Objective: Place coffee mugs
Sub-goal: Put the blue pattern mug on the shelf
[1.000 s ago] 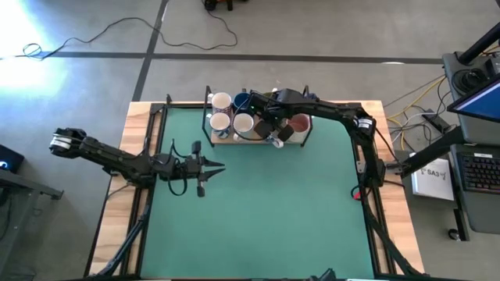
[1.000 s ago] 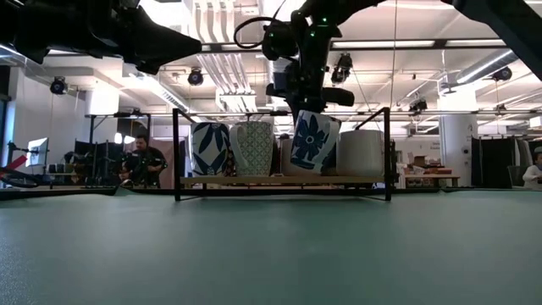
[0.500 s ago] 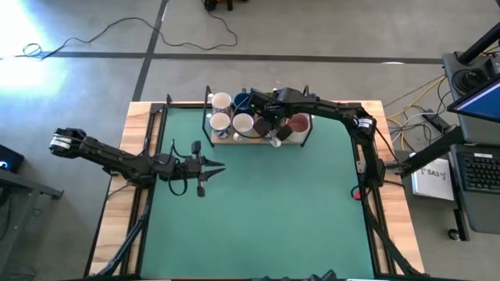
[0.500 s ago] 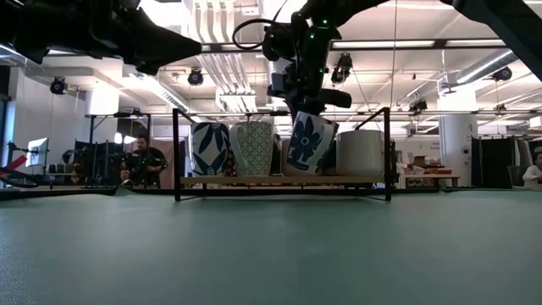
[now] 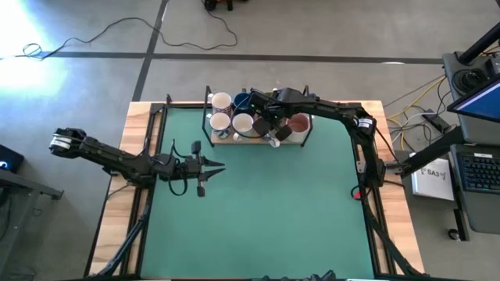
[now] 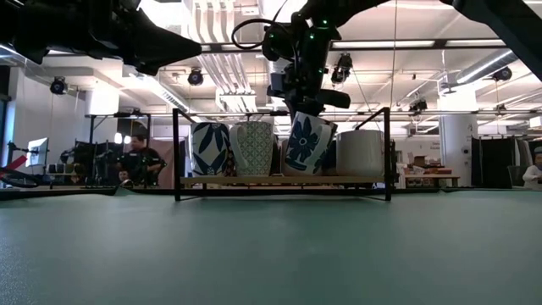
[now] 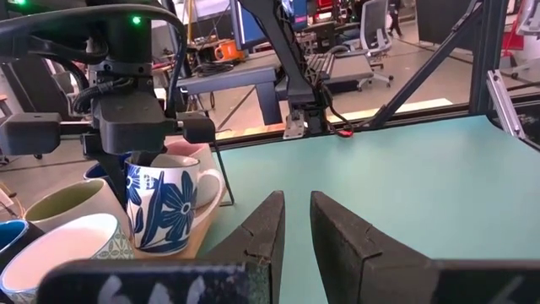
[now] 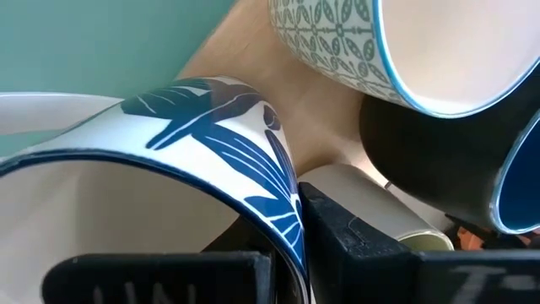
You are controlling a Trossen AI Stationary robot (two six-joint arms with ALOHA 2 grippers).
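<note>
Low view shows my right gripper point(image 6: 306, 108) clamped on the rim of a white mug with blue leaves point(image 6: 308, 142), tilted just above the wooden rack shelf point(image 6: 279, 180) among the other mugs point(image 6: 252, 147); my left gripper point(image 5: 216, 166) waits mid-table, fingers narrowly parted.

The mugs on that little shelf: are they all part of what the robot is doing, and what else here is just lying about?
Part of the job:
- blue-flower mug, tilted, gripped by the right pincer
- the other mugs
- the rack they stand on

Just lying about:
- left pincer, waiting over the green table
- cables on the floor
- laptop beside the table
</note>
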